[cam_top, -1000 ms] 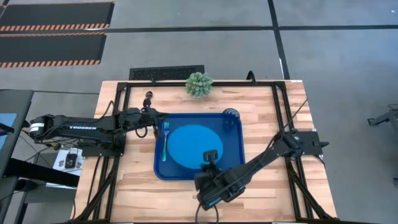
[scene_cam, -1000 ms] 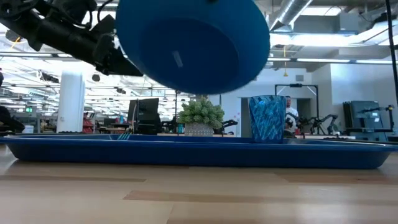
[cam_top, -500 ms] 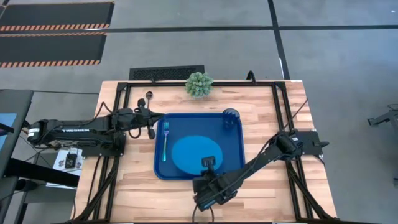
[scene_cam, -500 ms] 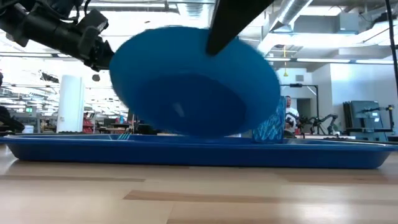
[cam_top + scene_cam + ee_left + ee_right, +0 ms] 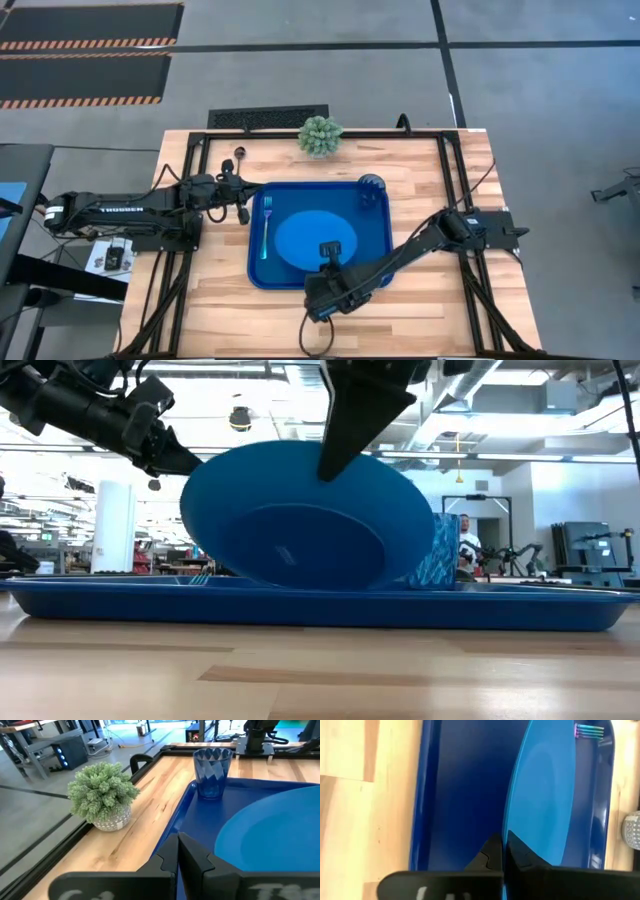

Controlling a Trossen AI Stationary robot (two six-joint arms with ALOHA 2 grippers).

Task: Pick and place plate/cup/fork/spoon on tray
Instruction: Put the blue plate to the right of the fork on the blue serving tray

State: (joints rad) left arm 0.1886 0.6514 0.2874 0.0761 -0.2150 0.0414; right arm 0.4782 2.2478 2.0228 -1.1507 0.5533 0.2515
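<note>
The dark-blue tray lies mid-table. The bright-blue plate stands tilted over it, near rim raised and underside toward the low view. My right gripper is shut on that rim. The translucent cup stands in the tray's far right corner. The teal-handled fork lies along the tray's left side. My left gripper is shut and empty, just left of the tray. A small dark thing, perhaps the spoon, lies at the far left. My right gripper pinches the plate's near rim between its two fingers. The fingers come from above and the near side, slanting down. The plate hangs tilted, held rim up. Its low far edge is behind the tray's near rim, so I cannot tell if it touches.
A small potted plant stands at the table's far edge, also in the left wrist view. A black frame runs around the tabletop. Bare wood shows right of the tray and along the near edge.
My right gripper has come down and a little toward the table's left edge with the plate. The plate has sunk from well above the tray until its low edge is down by the tray floor, still tilted. My left gripper has drawn back slightly toward the table's left edge.
</note>
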